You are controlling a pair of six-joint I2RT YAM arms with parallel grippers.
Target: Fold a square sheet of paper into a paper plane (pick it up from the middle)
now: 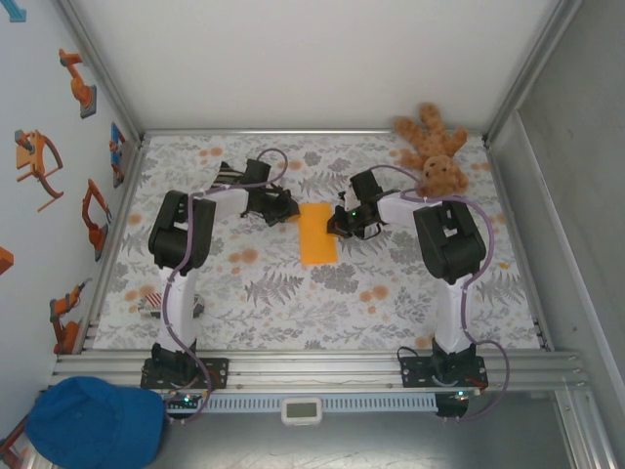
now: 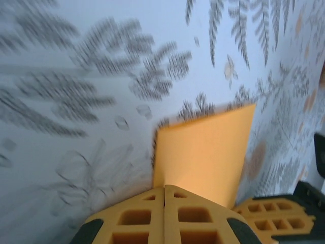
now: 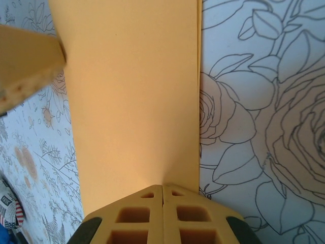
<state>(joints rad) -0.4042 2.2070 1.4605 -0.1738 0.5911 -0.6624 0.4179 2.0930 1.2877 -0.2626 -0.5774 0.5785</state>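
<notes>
Top external view: a folded orange-yellow paper sheet lies flat mid-table. The closed left gripper touches its far-left corner, the closed right gripper its right edge.

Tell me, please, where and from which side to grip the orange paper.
I'd grip the paper midway along a long edge, coming in low from the side: it lies flat on the table as a narrow rectangle, so only thin edges offer purchase.
</notes>
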